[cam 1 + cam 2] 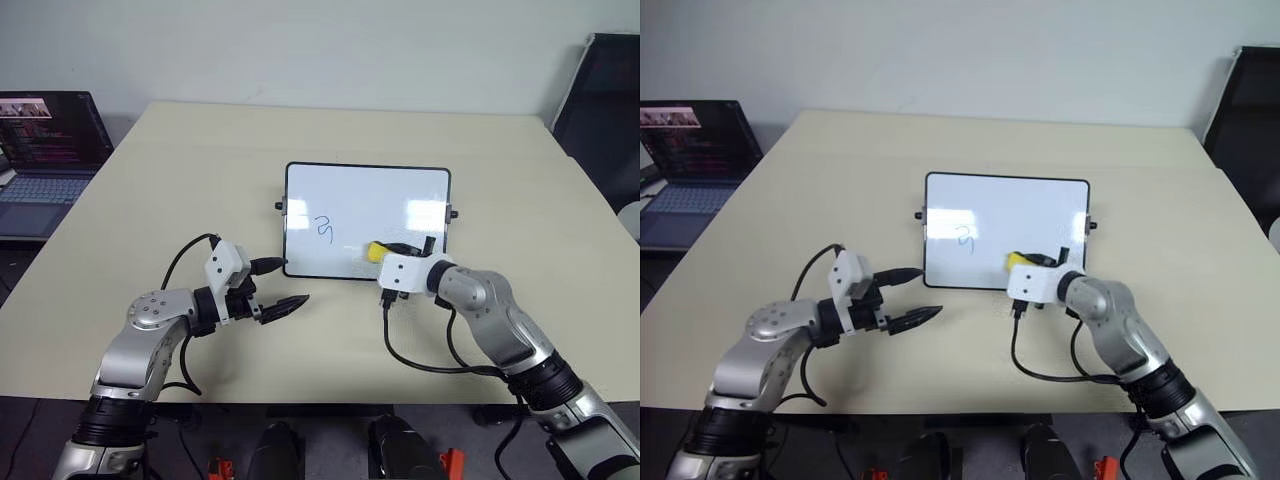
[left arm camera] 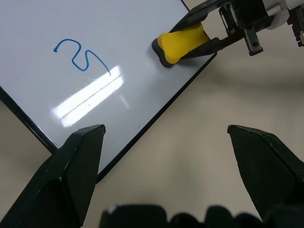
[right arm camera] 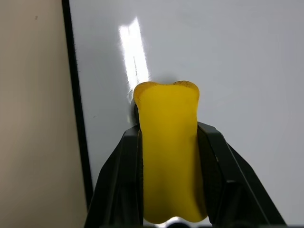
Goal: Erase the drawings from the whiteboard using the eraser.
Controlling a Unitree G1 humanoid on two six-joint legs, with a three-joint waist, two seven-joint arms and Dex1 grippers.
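Observation:
The whiteboard (image 1: 370, 195) lies flat in the middle of the table, black-framed and glossy. A blue curly drawing (image 1: 324, 229) sits on its left half, also seen in the left wrist view as the drawing (image 2: 80, 54). My right gripper (image 1: 384, 253) is shut on the yellow eraser (image 1: 376, 251), whose dark underside rests on the board near its front edge, to the right of the drawing. The eraser (image 3: 167, 109) is clamped between both black fingers. My left gripper (image 1: 295, 281) stands open over the table just off the board's front left corner, holding nothing.
An open laptop (image 1: 45, 150) stands off the table's far left side. A dark flat panel (image 1: 605, 90) rises at the far right. The beige table (image 1: 200, 170) has bare surface around the board. Black cables hang from both wrists.

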